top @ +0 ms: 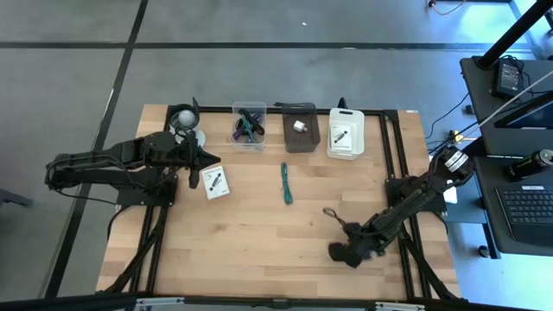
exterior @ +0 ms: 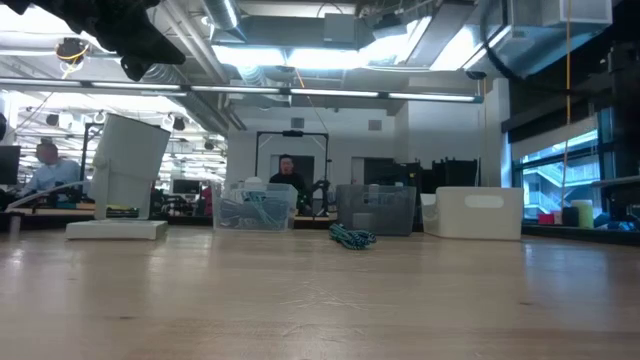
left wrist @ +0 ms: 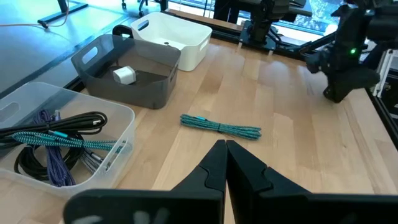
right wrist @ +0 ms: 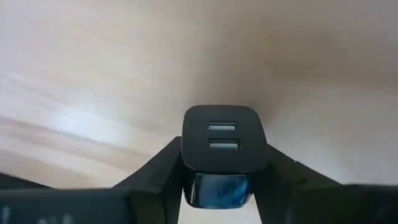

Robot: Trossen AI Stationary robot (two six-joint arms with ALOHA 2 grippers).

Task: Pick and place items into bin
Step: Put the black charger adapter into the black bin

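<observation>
My right gripper point(top: 340, 252) is low over the table's near right part, shut on a small black cube with two slots point(right wrist: 225, 146). My left gripper point(left wrist: 225, 148) is shut and touches nothing; it hovers by a white printed card point(top: 214, 182) at the table's left. A teal strap point(top: 286, 184) lies flat mid-table, also seen as the teal strap point(left wrist: 221, 127) past the left fingers. Along the far edge stand a clear bin point(top: 248, 123) holding teal, purple and black cords, a grey bin point(top: 301, 130) holding a small white block, and a white bin point(top: 346, 134) holding a card. My right gripper pinches the black cube between its two fingers by its two opposite side faces point(right wrist: 186, 155). The slotted face point(right wrist: 224, 135) points back toward the wrist. Whether the cube rests on the table or is clear of it, I cannot tell.
A dark cord loop point(top: 331, 212) sticks out from the right arm. A grey-white round object point(top: 185, 121) sits at the far left corner. Bare wood stretches between the teal strap and the right gripper. People sit in the room beyond the table point(exterior: 287, 170).
</observation>
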